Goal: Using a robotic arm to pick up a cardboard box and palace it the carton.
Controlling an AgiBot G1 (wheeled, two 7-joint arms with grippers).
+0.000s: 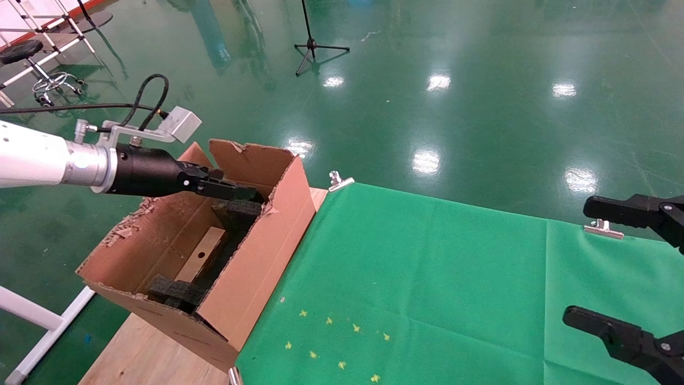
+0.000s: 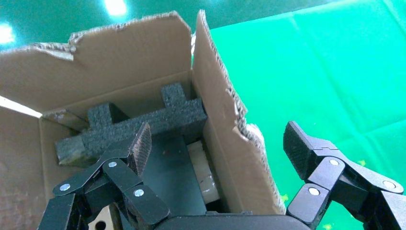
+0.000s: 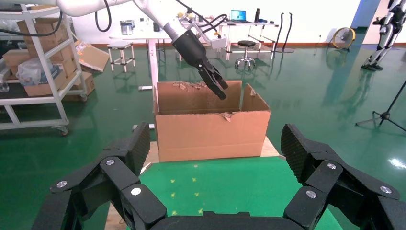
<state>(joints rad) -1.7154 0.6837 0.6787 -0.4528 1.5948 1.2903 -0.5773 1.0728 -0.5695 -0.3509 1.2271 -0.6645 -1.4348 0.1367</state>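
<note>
Two grippers show in the head view, one at each side of the frame. At left, the robotic arm (image 1: 37, 155) reaches in from the frame edge, and its left gripper (image 1: 235, 191) hangs over the open top of the carton (image 1: 256, 256), near the far flap. From the head camera the fingers overlap into one dark shape, but the left wrist view shows the left gripper's fingers (image 2: 141, 146) spread wide apart with nothing between them, one finger over the carton's inside and the other out past its torn wall, above the green cloth (image 1: 427, 278).

The cardboard box (image 1: 202, 260) lies on the carton's floor, a pale oblong face with a small round hole; its lower end is hidden behind a black foam block (image 1: 176, 293), and another foam block (image 1: 238, 209) sits under the gripper at the far end. In the left wrist view only a bit of the box's pale face, with the hole, shows at the bottom left, and the foam block (image 2: 134, 127) fills the far end.

At the right edge of the head view, the right gripper (image 1: 630, 267) is cut off by the frame; its fingers stand well apart and empty above the cloth. The right wrist view shows the carton (image 3: 213, 134) from outside, its contents hidden by the wall.
</note>
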